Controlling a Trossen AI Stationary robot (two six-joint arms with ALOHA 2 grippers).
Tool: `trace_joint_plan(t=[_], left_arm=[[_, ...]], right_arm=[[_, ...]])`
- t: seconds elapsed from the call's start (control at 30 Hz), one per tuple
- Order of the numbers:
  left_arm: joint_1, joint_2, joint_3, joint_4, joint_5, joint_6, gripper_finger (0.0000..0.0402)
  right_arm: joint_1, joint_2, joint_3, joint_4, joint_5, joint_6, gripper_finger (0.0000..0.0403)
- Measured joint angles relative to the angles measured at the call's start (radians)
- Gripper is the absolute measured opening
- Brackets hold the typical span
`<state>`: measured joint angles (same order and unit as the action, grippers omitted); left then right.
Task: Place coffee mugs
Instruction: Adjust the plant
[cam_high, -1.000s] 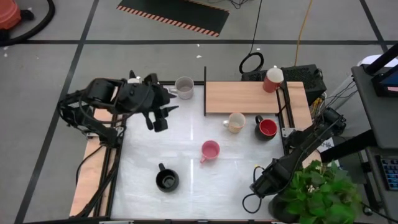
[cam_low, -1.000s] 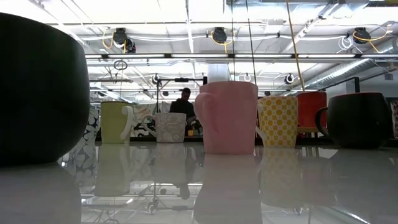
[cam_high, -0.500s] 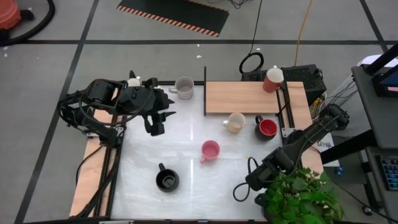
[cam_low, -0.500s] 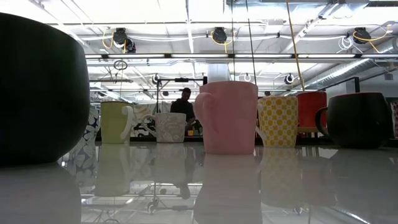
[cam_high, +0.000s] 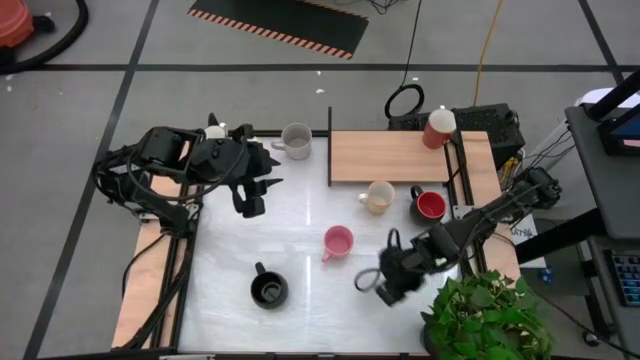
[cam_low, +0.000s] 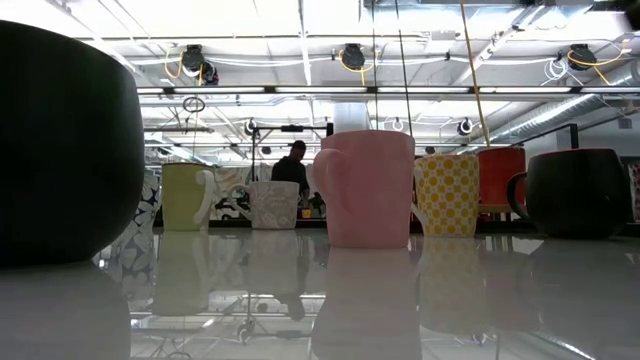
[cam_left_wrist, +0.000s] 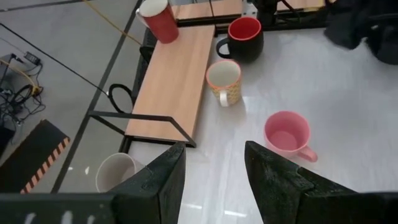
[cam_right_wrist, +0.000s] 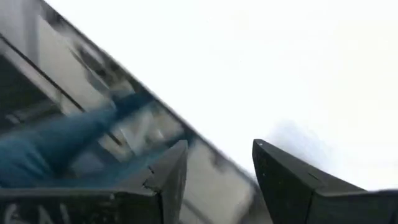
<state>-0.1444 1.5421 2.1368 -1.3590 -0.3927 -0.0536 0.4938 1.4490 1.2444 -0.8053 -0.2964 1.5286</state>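
So the big change over the last second: the right arm has been swung in from the table's right corner by the potted plant (cam_high: 485, 315), and the right gripper (cam_high: 372, 283) is now carried out over the white table (cam_high: 300, 320), just beside the pink mug (cam_high: 337, 241). That reads as an approach being set up on one of the mugs (which one can't be called yet, though the pink one is nearest). Its fingers are seen parted with nothing between them in the right wrist view.

The left arm hasn't been moved at all. It is kept folded at the table's left rear, with the left gripper (cam_high: 258, 190) pointed toward the middle, jaws apart and empty.

Mug locations:
- grey mug (cam_high: 296, 141) at the rear edge, near the left gripper
- yellow-patterned mug (cam_high: 379, 197) and black mug with red inside (cam_high: 429, 206) just in front of the wooden shelf (cam_high: 385, 156)
- red mug (cam_high: 438, 127) at the shelf's far right end
- black mug (cam_high: 268, 290) near the front

Nothing is being held, so placing looks barely started here.
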Motion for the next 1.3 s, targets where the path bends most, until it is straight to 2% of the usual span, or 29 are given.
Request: trace_joint_plan(t=[0.1,0.3,0.43,0.63,0.7,0.83,1.0,1.3], left_arm=[[0.000,0.000,0.000,0.000,0.000,0.012,0.0170],[0.019,0.000,0.000,-0.005,-0.002,0.035,0.0170],[0.037,0.000,0.000,-0.026,-0.002,0.035,0.0170],[0.053,0.000,0.000,-0.105,-0.002,0.012,0.0170],[0.053,0.000,0.000,-0.134,-0.002,-0.009,0.0170],[0.053,0.000,0.000,-0.175,-0.023,-0.049,0.0170],[0.055,0.000,0.000,-0.148,-0.071,-0.049,0.0170],[0.084,0.000,0.000,-0.097,-0.079,-0.034,0.0170]], right_arm=[[-0.041,0.001,-0.049,0.087,0.002,-0.032,0.0173],[-0.048,0.010,-0.207,0.235,-0.159,-0.026,0.0147],[-0.010,0.011,-0.306,0.399,-0.226,0.043,0.0105],[0.056,0.011,-0.339,0.555,-0.205,0.106,0.0020],[0.079,0.010,-0.339,0.594,-0.210,0.128,0.0005],[0.125,0.010,-0.339,0.635,-0.278,0.233,0.0007],[0.175,0.010,-0.357,0.644,-0.358,0.291,0.0001],[0.228,0.010,-0.440,0.731,-0.358,0.379,0.0001]])
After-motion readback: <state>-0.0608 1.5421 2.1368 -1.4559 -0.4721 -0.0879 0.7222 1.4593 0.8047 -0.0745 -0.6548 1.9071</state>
